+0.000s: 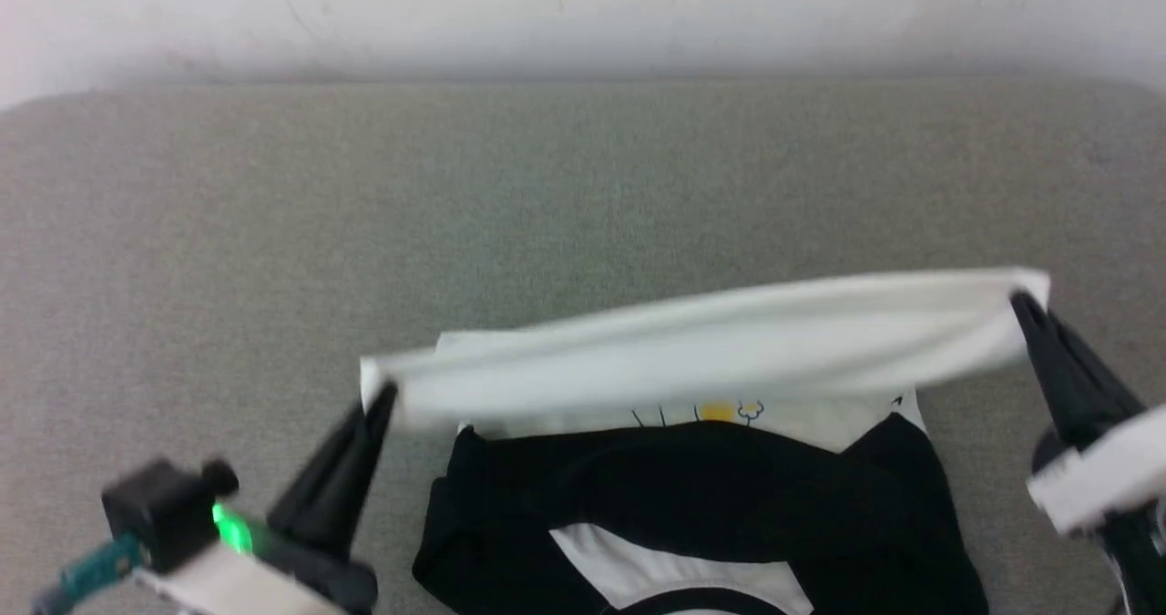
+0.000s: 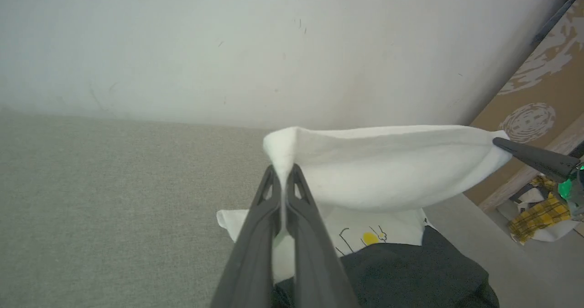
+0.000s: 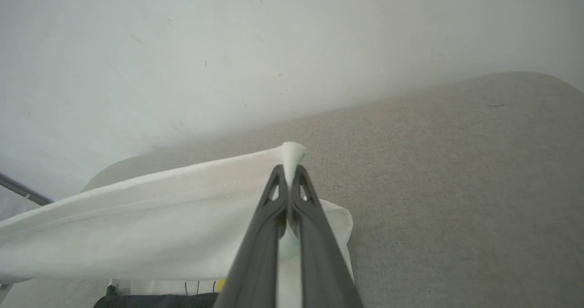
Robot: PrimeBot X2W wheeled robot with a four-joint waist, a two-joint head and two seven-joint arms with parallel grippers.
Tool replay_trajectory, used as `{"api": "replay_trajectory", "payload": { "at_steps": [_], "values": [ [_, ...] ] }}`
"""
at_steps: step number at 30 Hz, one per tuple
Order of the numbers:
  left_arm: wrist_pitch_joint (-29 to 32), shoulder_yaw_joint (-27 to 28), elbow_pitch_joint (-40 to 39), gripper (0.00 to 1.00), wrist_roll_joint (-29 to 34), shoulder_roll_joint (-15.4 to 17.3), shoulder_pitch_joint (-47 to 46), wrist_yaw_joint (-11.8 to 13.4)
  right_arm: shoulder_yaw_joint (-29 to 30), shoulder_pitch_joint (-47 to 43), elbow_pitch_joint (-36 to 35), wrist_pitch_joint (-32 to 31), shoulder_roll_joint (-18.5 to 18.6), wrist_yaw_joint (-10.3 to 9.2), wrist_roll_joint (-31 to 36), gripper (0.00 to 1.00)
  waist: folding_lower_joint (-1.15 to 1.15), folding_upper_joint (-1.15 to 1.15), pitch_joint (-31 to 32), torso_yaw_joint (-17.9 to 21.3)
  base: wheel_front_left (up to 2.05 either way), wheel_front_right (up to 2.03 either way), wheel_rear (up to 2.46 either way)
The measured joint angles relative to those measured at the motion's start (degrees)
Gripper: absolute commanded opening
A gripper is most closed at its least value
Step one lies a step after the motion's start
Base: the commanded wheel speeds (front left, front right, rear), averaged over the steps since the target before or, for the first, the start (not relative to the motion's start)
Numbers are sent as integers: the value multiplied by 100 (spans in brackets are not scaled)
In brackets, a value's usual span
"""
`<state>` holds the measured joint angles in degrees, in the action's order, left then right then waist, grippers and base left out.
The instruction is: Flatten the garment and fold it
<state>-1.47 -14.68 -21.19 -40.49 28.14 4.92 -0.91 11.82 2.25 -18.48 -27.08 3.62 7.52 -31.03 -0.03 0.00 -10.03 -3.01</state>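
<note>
Pinching one white corner of the garment [image 1: 710,351] w/ left tool [image 1: 378,396], clamping its fingers together on the cloth. Pinching the opposite corner w/ right tool [image 1: 1025,303], likewise squeezing tight on fabric. Stretching that white edge into a raised band betw. both tools, above the rest of the shirt. Otherwise resting at the near edge of the surface [image 1: 583,187], centre to right, w/ black sleeves [image 1: 710,497] lying folded across the body, well short of the far edge.

Judging risks:
- Probably gripping only thin bits of cloth at each tip, so risking a slip if pulling apart too hard or moving unevenly.
- Holding the band skewed in head view, right end higher or nearer the far edge (not telling which), so likely laying a crooked fold unless levelling first.
- Possibly dragging lower layers and sleeves along w/ the lifted edge, bunching them or tugging them off the near edge.
- Sagging a little mid-span in left wrist view, so maybe trapping creases when lowering.

Reading no brand, label or text anywhere. Showing just a small drawing [image 1: 720,412] on the chest: yellow blob w/ thin dark and blue lines, partly hiding under the raised band.
</note>
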Motion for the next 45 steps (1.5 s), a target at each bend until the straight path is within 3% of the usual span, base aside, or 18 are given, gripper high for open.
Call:
{"api": "replay_trajectory", "payload": {
  "at_steps": [5, 11, 19, 24, 25, 26, 27, 28, 29, 35, 40, 45],
  "values": [
    [41, -103, -191, 0, -346, 14, 982, -1, 259, -1035, -107, 159, -53, 1, -448, 0, 1, 0, 401, -18, 0, 0, 0],
    [218, -439, -121, 0, -594, -3, 1489, -63, 42, -1893, 78, 385, -58, 0, -699, 0, 2, 0, 727, -20, 0, 0, 0],
    [773, -970, 598, 0, -856, -71, 1750, -101, -198, -2421, 258, 80, -62, 0, -397, 0, 2, 0, 950, 79, 0, 0, 0],
    [794, -1015, 1010, 0, -780, -58, 1730, -105, -134, -2471, 391, -77, -59, 0, -8, 0, 2, 0, 971, 81, 0, 0, 0],
    [794, -1027, 1083, 0, -757, -57, 1722, -108, -130, -2479, 422, -136, -59, 0, 74, 24, 3, 0, 968, 73, 0, 0, 0],
    [797, -1048, 1154, 26, -716, -55, 1700, -109, -132, -2487, 452, -183, -60, 0, 142, 67, 3, 0, 966, 66, 0, 0, 0],
    [799, -1062, 1215, 45, -676, -55, 1674, -109, -129, -2486, 475, -209, -62, 0, 170, 100, 3, 0, 964, 60, 0, 0, 0],
    [797, -1070, 1271, 83, -642, -57, 1644, -109, -113, -2486, 494, -213, -62, 0, 175, 100, 3, 0, 964, 55, 0, 0, 0],
    [793, -1080, 1315, 100, -620, -59, 1606, -109, -101, -2486, 512, -214, -59, 0, 176, 100, 3, 0, 966, 50, 0, 0, 0],
    [675, -972, 1270, 100, -714, -172, 1540, -90, -99, -2464, 485, -204, -62, 0, 49, 100, 3, 0, 983, 43, 0, 0, 0],
    [205, -481, 784, 100, -882, -246, 1540, 69, 158, -2388, 219, -155, -64, 0, -21, 100, 3, 0, 964, 32, 0, 0, 0],
    [-869, 101, 439, 100, -112, -342, 1319, 595, 571, -2100, 170, 162, -59, 0, 358, 100, 3, 0, 856, -1, 0, 0, 0]
  ]
}}
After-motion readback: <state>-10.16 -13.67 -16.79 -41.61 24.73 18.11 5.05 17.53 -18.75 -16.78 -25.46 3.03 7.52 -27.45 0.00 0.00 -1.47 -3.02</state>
